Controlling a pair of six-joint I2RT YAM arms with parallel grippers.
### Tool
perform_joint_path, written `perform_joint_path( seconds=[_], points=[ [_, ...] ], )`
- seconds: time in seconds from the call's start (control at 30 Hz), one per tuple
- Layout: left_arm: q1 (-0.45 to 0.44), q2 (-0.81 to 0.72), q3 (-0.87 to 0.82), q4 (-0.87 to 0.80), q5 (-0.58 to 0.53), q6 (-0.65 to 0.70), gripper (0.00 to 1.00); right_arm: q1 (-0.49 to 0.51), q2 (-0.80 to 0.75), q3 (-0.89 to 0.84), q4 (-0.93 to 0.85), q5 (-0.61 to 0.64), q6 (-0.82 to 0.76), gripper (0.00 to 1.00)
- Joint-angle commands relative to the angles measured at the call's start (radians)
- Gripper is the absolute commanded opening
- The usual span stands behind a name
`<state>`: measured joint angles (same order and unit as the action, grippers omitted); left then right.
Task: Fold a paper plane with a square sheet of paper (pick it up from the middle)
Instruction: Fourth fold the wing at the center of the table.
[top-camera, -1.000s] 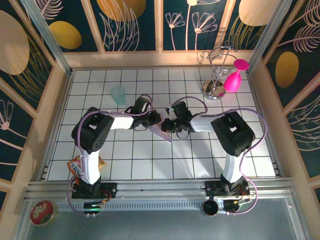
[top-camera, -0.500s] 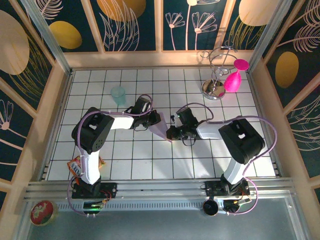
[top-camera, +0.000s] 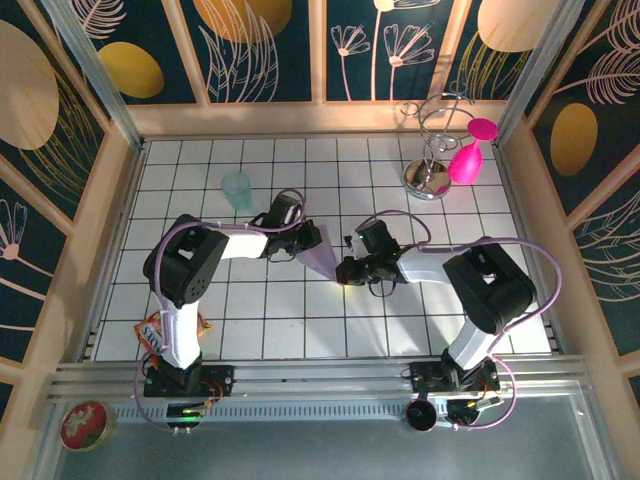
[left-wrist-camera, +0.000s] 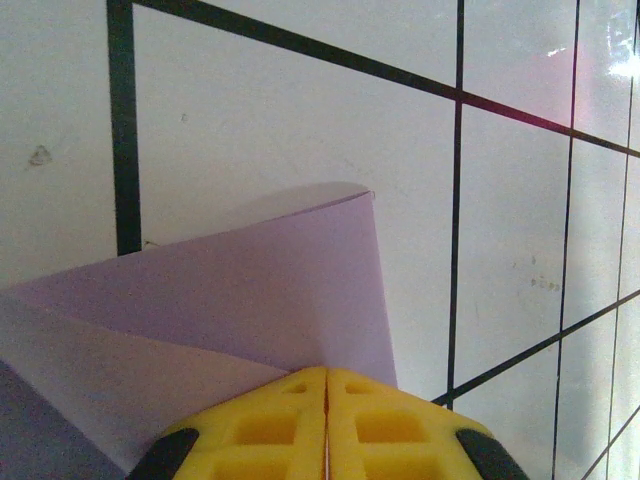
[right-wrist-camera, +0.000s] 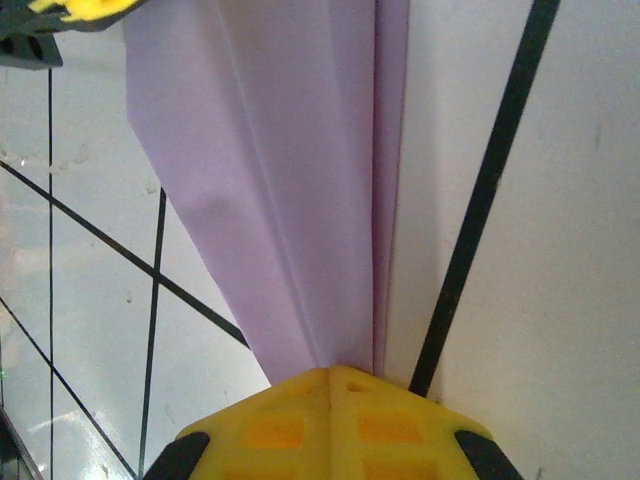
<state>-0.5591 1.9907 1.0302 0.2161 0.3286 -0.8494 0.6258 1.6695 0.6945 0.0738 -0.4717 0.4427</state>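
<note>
Two arms are reaching inward over the white tiled surface (top-camera: 300, 330), meeting near its middle. Between them the lilac sheet (top-camera: 325, 258) is stretching as a narrow, creased wedge. It seems to be lying on the tiles, probably so a fold can be worked along its length.

Left claw (top-camera: 310, 240) is pinching the wide far end. Its wrist view is showing yellow fingertips (left-wrist-camera: 270, 425) pressed together over the paper's edge.

Right claw (top-camera: 342, 272) is pressing along the sheet toward the pointed near end, pads (right-wrist-camera: 270, 425) pressed together where the layered creases are converging.

My reading: the far end is being anchored so the sheet is staying in place while the long crease gets sharpened.

Teal cup (top-camera: 236, 188) is standing well apart, clear of the work.
</note>
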Motion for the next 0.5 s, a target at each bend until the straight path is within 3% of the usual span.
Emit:
perform_joint_path(
  seconds=[0.0,0.27,0.47],
  points=[
    [0.01,0.054,-0.042,-0.143,-0.101,0.003,0.09,0.007,-0.031,-0.047,-0.161,-0.015,-0.022,0.03],
    [0.01,0.05,-0.039,-0.144,-0.097,0.005,0.08,0.004,-0.033,-0.069,-0.185,0.019,-0.023,0.03],
    [0.008,0.045,-0.041,-0.137,-0.086,0.009,0.09,-0.005,-0.12,-0.006,-0.156,0.033,-0.015,0.03]
  ],
)
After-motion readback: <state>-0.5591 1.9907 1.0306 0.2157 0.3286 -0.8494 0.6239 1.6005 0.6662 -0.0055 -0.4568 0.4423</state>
